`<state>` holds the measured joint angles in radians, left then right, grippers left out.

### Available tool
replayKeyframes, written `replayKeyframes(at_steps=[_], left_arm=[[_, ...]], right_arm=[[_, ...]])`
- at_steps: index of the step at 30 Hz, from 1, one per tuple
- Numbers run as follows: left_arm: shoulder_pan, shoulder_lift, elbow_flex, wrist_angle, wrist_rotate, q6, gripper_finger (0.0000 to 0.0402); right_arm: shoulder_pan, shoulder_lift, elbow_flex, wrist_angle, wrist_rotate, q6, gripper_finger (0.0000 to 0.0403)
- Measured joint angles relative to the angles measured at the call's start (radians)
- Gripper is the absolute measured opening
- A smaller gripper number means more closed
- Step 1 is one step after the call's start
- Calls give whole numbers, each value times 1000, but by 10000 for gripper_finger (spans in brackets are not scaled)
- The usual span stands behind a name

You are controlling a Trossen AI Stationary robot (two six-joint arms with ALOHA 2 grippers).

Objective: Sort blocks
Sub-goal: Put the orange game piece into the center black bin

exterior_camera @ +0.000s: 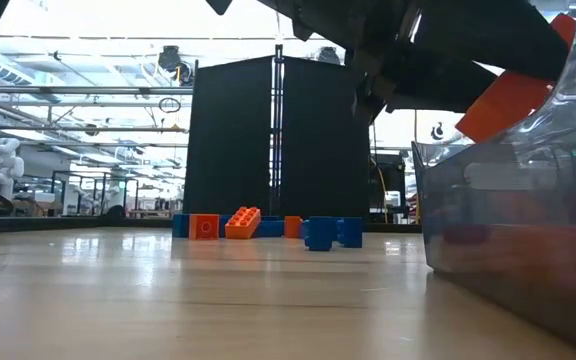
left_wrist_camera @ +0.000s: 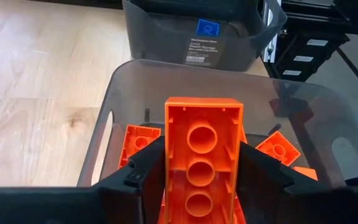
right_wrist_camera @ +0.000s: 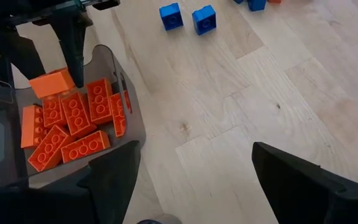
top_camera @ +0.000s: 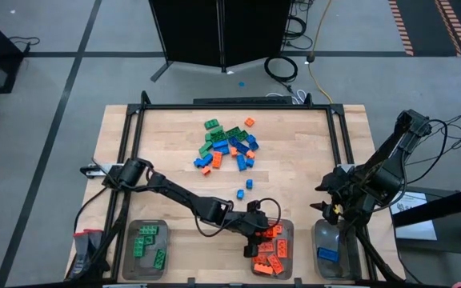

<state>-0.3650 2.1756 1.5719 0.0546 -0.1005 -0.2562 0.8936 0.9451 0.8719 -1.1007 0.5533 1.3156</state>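
Wooden boards of the table [top_camera: 174, 152] carry a loose pile of blocks [top_camera: 229, 146] near the far side, green, orange and blue mixed, with two blue blocks [top_camera: 245, 188] lying apart, closer to the trays. Three clear trays stand along the near edge: a green tray [top_camera: 126, 256] on the left, an orange tray [top_camera: 288, 232] in the middle, a blue tray [top_camera: 320, 240] on the right.

Left gripper [left_wrist_camera: 201, 180] hangs directly over the orange tray and has an orange block [left_wrist_camera: 202, 155] between its jaws. The block is upside down to the wrist camera, with its hollow underside and three round tubes showing, and its long axis runs forward along the fingers, out past their tips. The jaws stand on its two long sides; they seem to be touching it only loosely, so it is not clear whether they pinch it or already let it go. From the right wrist view the same block [right_wrist_camera: 51, 83] hangs tilted just above the orange blocks [right_wrist_camera: 73, 124] that lie in the tray.

So the block has the tray straight below it, and a wider spreading of the jaws should drop it among its own colour.

Right gripper [right_wrist_camera: 191, 174] waits over the table just beside the orange tray, near the blue tray, its jaws spread wide and empty. It is the farther arm from the two blue blocks.
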Motion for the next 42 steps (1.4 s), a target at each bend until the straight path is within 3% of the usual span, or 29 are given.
replayKeyframes(at_steps=[8,15,17,22,24,28,32,36,42], left_arm=[[0,0,0,15,18,0,223],[14,-83,60,6,3,57,230],[29,-149,105,-89,-85,105,230],[65,-293,168,-456,-454,233,231],[93,-357,169,-569,-532,232,231],[201,-448,174,-837,-586,-120,231],[295,-438,166,-1121,-591,-468,231],[357,-388,102,-1127,-601,-701,231],[389,-229,79,-1006,-567,-777,231]], right_arm=[[0,0,0,2,0,4,304],[0,0,0,12,0,6,304],[0,0,0,14,0,8,304],[0,0,0,15,1,6,304],[0,0,0,12,2,6,304],[0,0,0,8,2,4,304],[0,0,0,2,19,0,304],[0,0,0,-10,29,-13,304],[0,0,0,-10,28,-18,304]])
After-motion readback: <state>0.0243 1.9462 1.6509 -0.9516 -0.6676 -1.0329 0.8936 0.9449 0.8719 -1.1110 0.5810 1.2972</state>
